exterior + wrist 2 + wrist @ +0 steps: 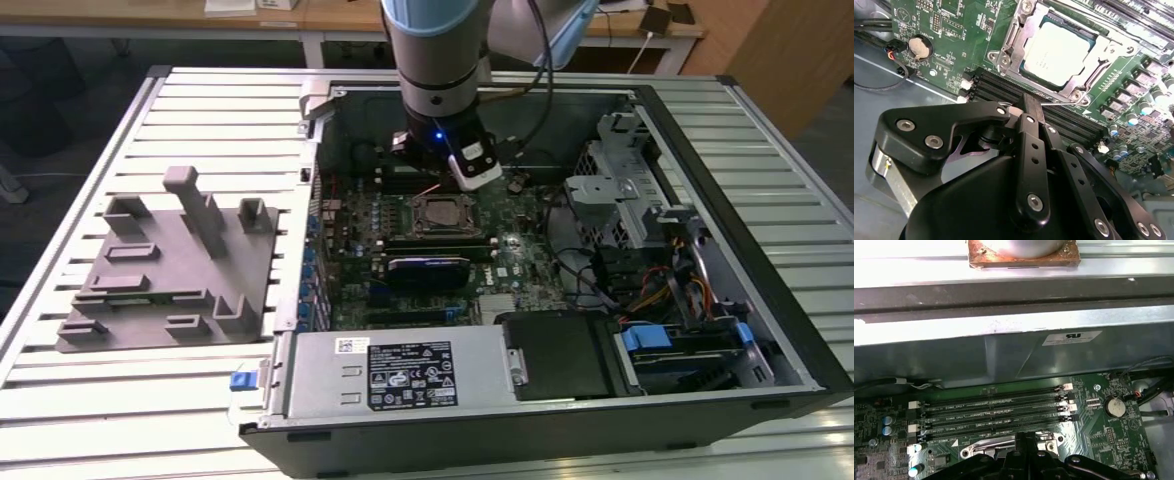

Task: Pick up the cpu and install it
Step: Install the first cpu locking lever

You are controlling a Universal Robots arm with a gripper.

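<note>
The cpu (1056,52), a silver-grey square with a pale rim, lies flat in the metal-framed socket (1016,30) on the green motherboard (949,30); it also shows in the exterior view, the cpu (438,212) in the middle of the open computer case. My gripper (1028,104) is shut with nothing between its black fingers (1030,150). Its tip hovers beside the socket, close to the thin metal socket lever (1066,103). In the first wrist view the gripper (1021,437) sits just short of the memory slots (994,412). In the exterior view the gripper (424,178) hangs just behind the socket.
The open case (747,250) holds a power supply (400,375) at the front and drive cages with cables (654,240) on the exterior view's right. A grey tray (167,270) with upright posts stands on the slatted table on the exterior view's left. The case wall (1004,345) rises behind the memory slots.
</note>
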